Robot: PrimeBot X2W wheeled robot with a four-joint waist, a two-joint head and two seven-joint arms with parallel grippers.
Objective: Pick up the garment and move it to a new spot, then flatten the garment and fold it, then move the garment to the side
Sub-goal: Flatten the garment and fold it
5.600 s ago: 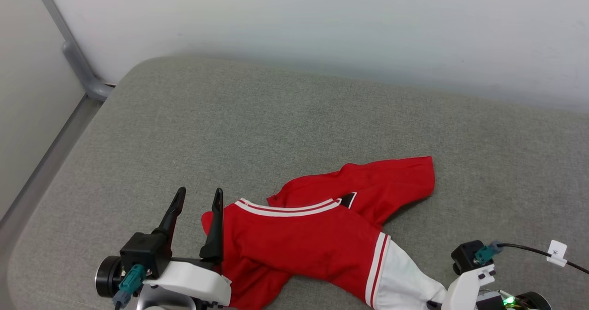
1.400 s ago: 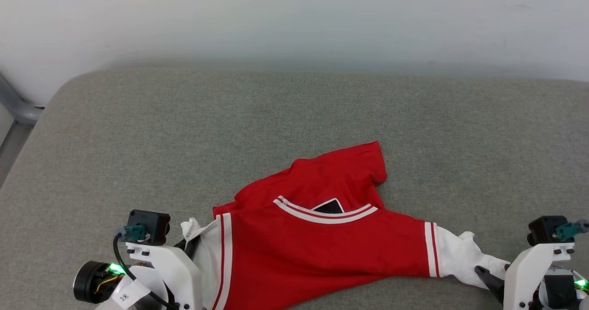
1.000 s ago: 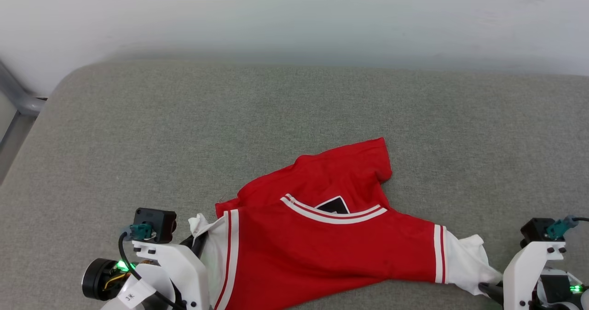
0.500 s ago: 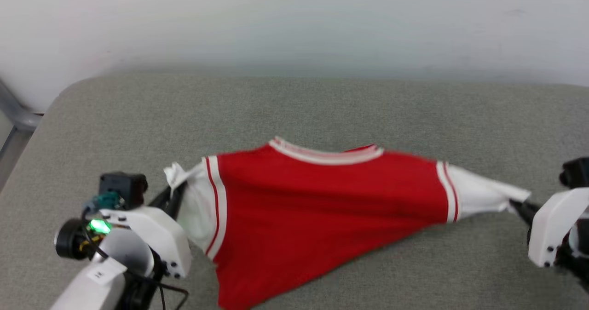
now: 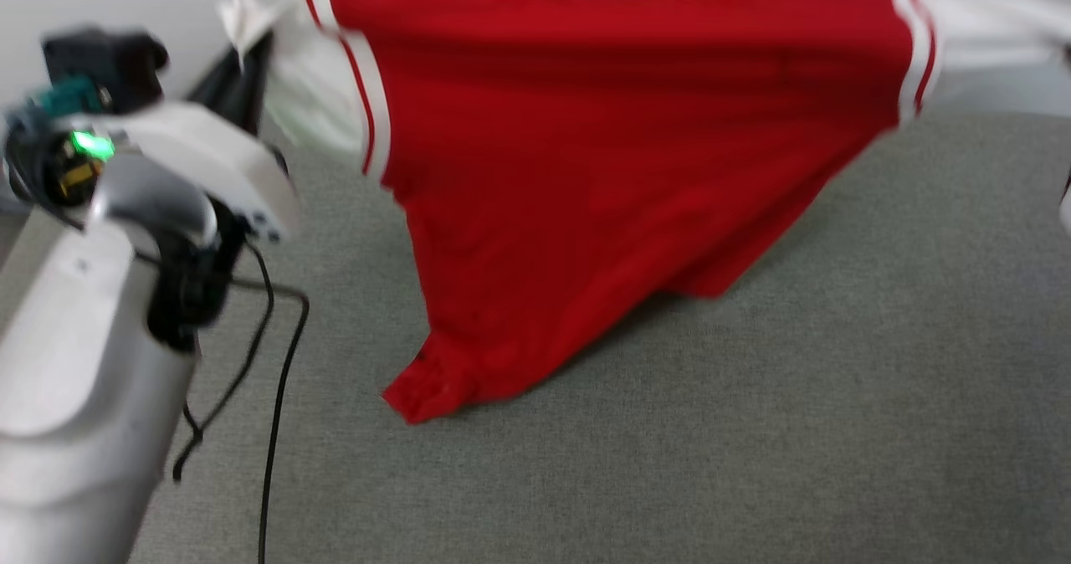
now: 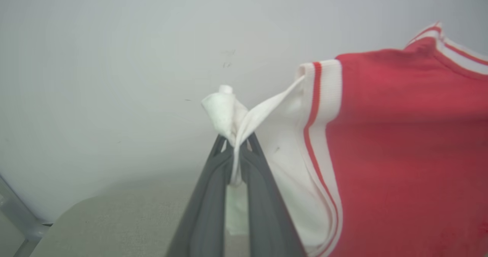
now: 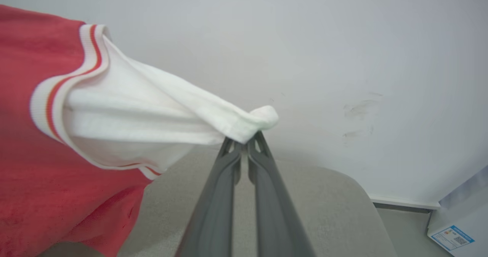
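Head view, blurred with motion: the garment, a bright red jersey with white trim stripes and white end panels, hangs in the air, stretched wide above a grey fabric cushion. Its top edge is up against the pale wall beyond the cushion's far edge. Its lowest red corner droops toward the cushion, left of the middle. Whether that corner touches the cushion cannot be told.

Left wrist view: the left tool is clenched on a bunched tip of the white panel, with cloth pinched between its two dark fingers. Right wrist view: the right tool is likewise clamped on the rolled end of the other white panel. A thin black cable dangles beside the left arm.

As a judgement, the pick-up is done and the carry to a new spot is the step in hand. The garment is not yet laid down. Flattening, folding and moving it to the side are all left to do.
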